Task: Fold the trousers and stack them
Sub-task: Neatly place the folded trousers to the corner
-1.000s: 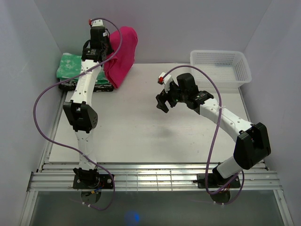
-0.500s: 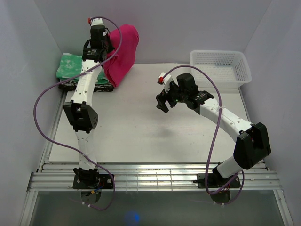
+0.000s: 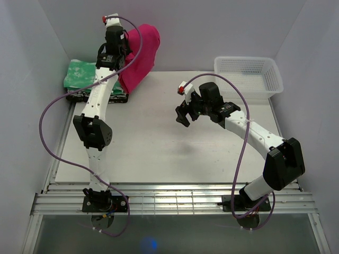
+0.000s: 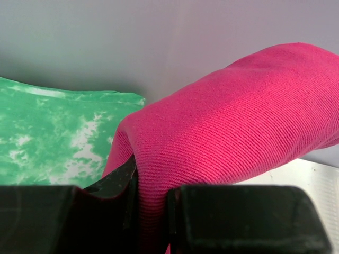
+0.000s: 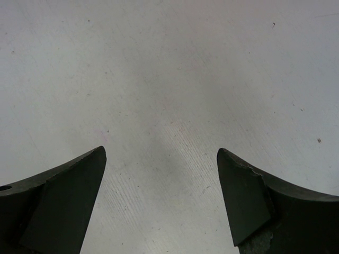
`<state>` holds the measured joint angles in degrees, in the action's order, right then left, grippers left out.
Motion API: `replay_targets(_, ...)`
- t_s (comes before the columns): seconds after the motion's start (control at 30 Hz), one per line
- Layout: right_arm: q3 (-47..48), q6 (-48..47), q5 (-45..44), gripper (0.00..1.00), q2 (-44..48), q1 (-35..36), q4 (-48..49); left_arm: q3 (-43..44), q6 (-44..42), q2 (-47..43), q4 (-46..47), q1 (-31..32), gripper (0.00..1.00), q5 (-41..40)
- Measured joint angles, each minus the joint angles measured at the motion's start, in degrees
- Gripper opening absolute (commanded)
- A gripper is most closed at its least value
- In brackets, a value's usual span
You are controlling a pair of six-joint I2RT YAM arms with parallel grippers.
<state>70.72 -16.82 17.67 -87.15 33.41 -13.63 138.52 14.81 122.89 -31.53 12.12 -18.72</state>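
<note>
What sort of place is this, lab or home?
Most likely a lab test cell, not a home: plain grey walls box in a white table, robot arms are bolted to a metal rail at its near edge, and the props are trousers, a green cloth and a plastic basket.

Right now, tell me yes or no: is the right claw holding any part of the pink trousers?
No, the right claw stands open above the table, with only its surface showing between the jaws.
</note>
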Motion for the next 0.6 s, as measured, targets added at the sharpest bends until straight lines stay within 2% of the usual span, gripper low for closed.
replay_targets(0.4, 0.00, 0.11, 0.50, 0.90, -0.02, 0.04, 0.00, -0.22, -3.45, -1.84, 2.45, -0.98, 0.00, -5.97)
replay_targets(0.6, 0.00, 0.11, 0.55, 0.90, -0.81, 0.07, 0.02, -3.17, -3.21, -1.92, 4.52, -7.06, 0.00, -5.35)
